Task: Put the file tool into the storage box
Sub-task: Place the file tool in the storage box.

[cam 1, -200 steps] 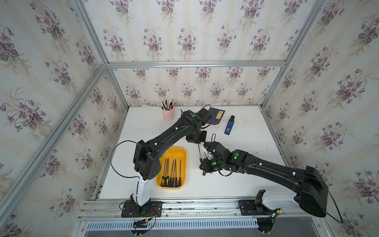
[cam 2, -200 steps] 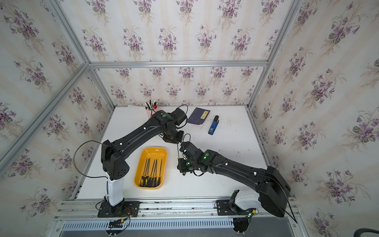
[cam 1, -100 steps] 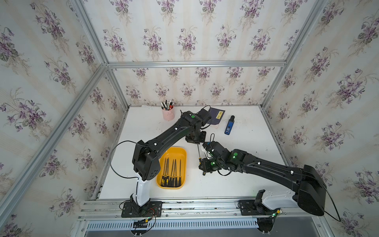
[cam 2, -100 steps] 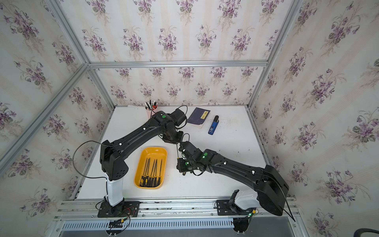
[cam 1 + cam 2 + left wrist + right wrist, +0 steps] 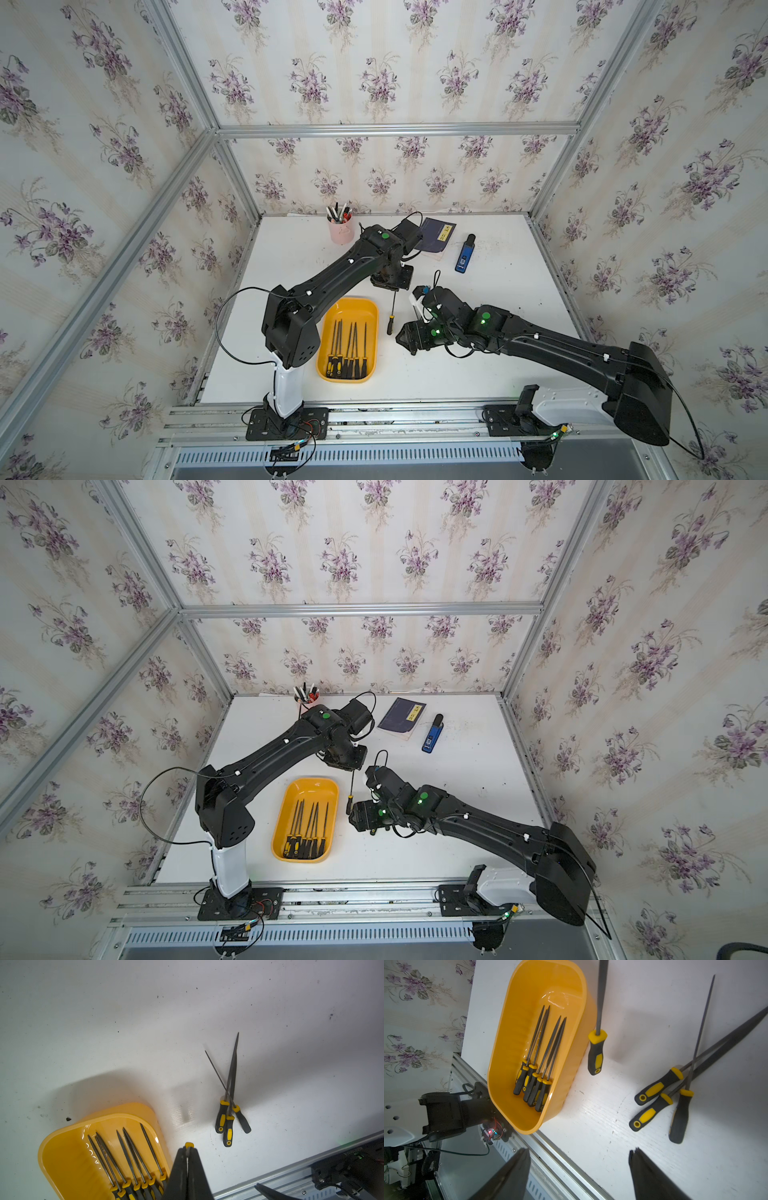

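Hanging by narrow blade from clamped left gripper (image 5: 188, 1155), right gripper (image 5: 579, 1152) wide, empty — risk of file tool (image 5: 595, 1053) slipping or swinging past storage box (image 5: 569, 1084)

Black left arm (image 5: 328, 276) stretched forward, left end effector (image 5: 188, 1150) pinched closed; black right arm (image 5: 552, 345) low, right end effector (image 5: 579, 1151) jaws spread wide.

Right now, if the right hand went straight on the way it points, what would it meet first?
Likely the handle of the file hanging from the left hand; the storage box wall stands close beside it. Depth is unclear.
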You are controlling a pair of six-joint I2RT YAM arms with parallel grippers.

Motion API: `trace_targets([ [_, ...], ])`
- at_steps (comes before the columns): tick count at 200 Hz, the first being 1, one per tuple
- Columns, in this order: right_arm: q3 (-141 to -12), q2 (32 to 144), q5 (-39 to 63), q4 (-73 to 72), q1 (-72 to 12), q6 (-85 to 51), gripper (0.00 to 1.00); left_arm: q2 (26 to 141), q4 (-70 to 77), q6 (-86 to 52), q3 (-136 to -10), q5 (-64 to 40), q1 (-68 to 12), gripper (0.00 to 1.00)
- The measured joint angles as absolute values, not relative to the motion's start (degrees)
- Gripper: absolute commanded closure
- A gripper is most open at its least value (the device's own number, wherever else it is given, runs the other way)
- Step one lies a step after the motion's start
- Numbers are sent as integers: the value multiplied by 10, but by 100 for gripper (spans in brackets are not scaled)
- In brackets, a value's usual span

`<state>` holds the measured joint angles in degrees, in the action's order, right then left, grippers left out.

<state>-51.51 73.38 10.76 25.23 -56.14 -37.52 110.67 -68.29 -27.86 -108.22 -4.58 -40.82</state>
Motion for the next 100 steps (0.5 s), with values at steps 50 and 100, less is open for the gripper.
trace_targets([
  [50,-506,713,89,255,-558,-378,19,1066,-717,-247,-1113,-80,-360,100],
  [100,-506,722,82,255,-552,-377,22,991,-746,-217,-1032,-109,-294,100],
])
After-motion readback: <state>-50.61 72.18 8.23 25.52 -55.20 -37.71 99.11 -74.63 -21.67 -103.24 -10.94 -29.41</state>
